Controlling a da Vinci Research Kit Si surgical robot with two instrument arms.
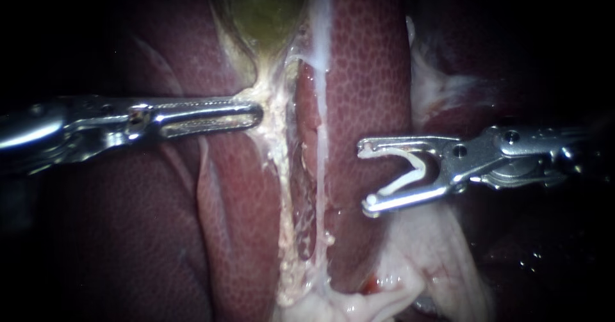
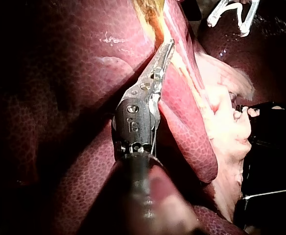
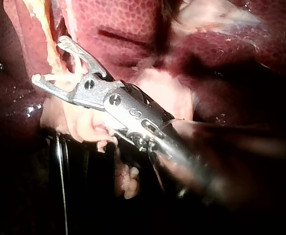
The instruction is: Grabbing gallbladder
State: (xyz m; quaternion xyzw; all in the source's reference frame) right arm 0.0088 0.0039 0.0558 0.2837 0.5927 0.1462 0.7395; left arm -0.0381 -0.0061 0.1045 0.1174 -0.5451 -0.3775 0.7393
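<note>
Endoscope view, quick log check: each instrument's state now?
Left instrument: shut, tip against pale tissue below the gallbladder.
Right instrument: holding a white clip.

Reds, green and silver

The liver (image 1: 368, 72) is dark red with a fine honeycomb speckle; the gallbladder (image 1: 266, 8) is olive-green above a cream-yellow strip (image 1: 282, 168); the left instrument (image 1: 256, 114) and right instrument (image 1: 365, 176) are shiny silver; the clip (image 1: 407, 176) is white.
</note>
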